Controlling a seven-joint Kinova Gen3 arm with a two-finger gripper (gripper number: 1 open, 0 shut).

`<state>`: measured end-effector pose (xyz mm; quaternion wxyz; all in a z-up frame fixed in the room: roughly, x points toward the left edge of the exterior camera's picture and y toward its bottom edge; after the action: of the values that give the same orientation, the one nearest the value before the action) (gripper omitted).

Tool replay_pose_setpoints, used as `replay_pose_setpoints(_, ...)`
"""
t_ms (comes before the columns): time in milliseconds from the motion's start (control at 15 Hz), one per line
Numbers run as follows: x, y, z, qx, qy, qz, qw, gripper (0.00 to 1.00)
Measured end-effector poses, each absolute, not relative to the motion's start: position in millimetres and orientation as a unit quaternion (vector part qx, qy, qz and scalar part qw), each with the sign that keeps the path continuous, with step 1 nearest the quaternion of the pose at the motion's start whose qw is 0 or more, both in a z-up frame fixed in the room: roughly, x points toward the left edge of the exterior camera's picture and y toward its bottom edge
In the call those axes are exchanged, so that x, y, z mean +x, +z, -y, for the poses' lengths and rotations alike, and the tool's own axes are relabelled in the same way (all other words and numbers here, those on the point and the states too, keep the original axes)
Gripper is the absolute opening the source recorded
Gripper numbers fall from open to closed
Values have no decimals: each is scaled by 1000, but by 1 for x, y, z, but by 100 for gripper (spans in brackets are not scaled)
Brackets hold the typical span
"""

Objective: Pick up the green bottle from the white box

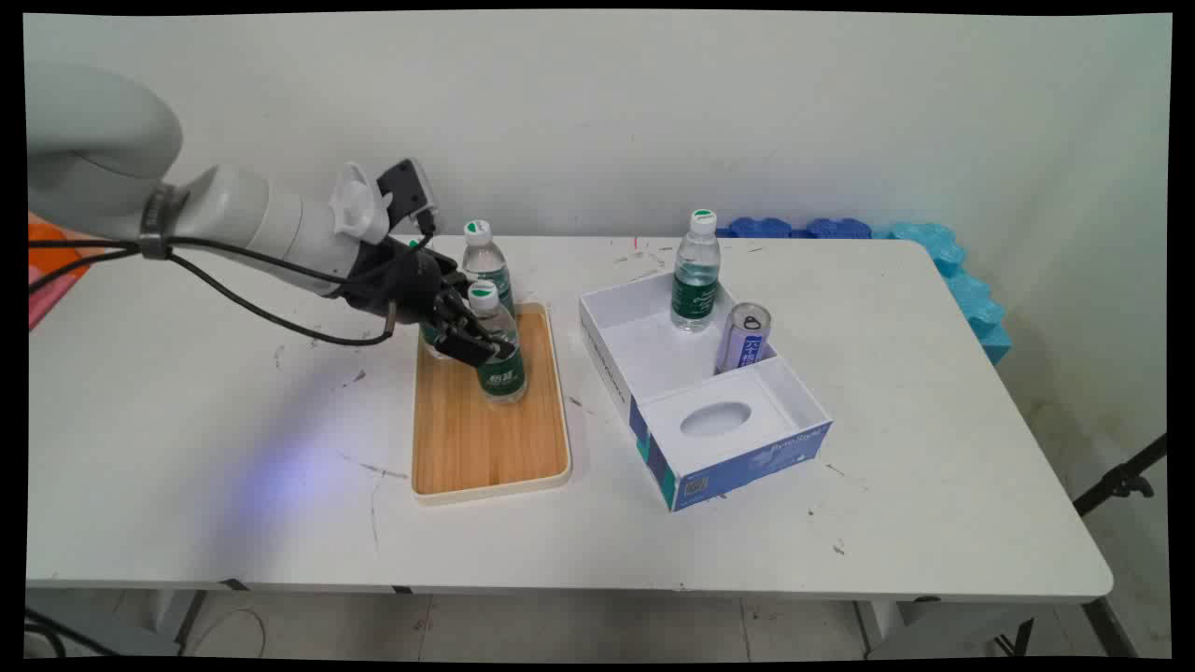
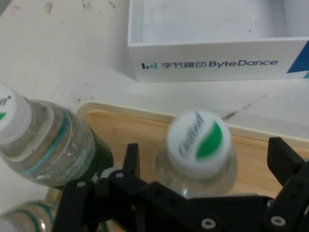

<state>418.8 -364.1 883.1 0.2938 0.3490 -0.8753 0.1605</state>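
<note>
Looking across the scene, largest thing first:

Table [image 1: 840,523]: white, fills the middle and lower frame of the main view; scuffed here and there.

Box [image 1: 644,350]: white, blue-sided, right of centre; an inner panel with an oval hole sits at its near end. In the hand view its lettered wall [image 2: 212,60] runs along the top of the frame.

Tray [image 1: 490,448]: wooden, pale rim, just left of centre, its long axis running from the lower frame up toward the wall; close beside the box.

Gripper [image 1: 481,343]: comes in from the upper left and sits at the tray's far end. Its jaws are parted and stand either side of the near bottle; in the hand view one finger [image 2: 131,162] shows left of the bottle and the other at the right edge, each with a gap to the plastic. No squeeze is visible, so it holds nothing that I can see.

Near bottle [image 1: 501,369]: upright on the tray, long axis vertical, straight ahead of the gripper between the fingers; its white-and-green cap [image 2: 198,141] is centre frame in the hand view.

Far bottle [image 1: 485,263]: upright, just behind the near one, by the tray's far edge; left in the hand view.

Third bottle [image 2: 19,217]: only a sliver, lower left corner of the hand view, mostly hidden by the gripper.

Box bottle [image 1: 696,275]: upright in the box's far compartment.

Can [image 1: 743,338]: leans beside it, in the same compartment.
</note>
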Motion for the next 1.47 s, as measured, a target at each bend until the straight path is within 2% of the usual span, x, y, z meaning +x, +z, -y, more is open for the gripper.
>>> replay_pose_setpoints(467, 407, 937, 373, 351, 149, 876, 295, 100)
replay_pose_setpoints(867, 375, 981, 404, 337, 154, 883, 289, 100)
replay_pose_setpoints(1133, 347, 984, 435, 314, 152, 893, 284, 100)
replay_pose_setpoints(1467, 308, 965, 486, 276, 150, 908, 278, 100)
